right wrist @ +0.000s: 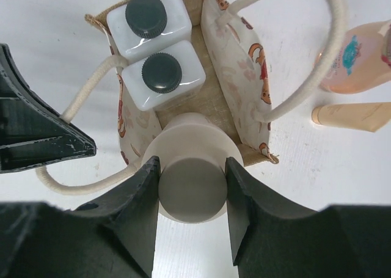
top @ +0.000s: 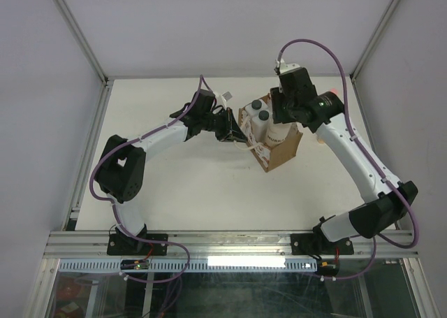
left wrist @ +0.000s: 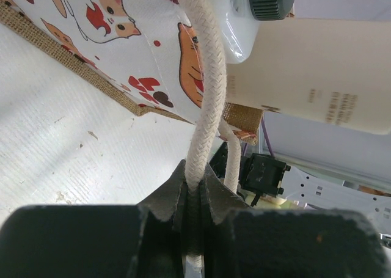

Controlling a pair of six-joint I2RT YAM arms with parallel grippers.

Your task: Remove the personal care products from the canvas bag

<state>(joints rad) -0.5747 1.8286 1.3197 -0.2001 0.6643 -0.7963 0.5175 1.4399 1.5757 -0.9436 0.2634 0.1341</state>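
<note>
Cream rope fills the centre of the left wrist view: one loop handle of the canvas bag runs down into the left hand. That hand is closed right down on the rope, pinching it between its fingers at the lower middle of the frame. Behind the rope, across the upper part of that view, are the bag's cat-printed lining and its brown woven edge.

In the right wrist view the right hand is partly open, its two dark fingers pressed against either side of the round top of the cream bottle. The bottle is being lifted upright out of the near end of the bag, low in the middle of the frame. Two white squarish bottles with dark caps stand side by side inside the bag, above the cream one in the picture.

Outside the bag, at the right edge of that frame, a peach-orange bottle stands on the white table, with a tan tube just below it.

From the top camera the bag stands a little right of centre, the left hand at its left side and the right hand over its top.
</note>
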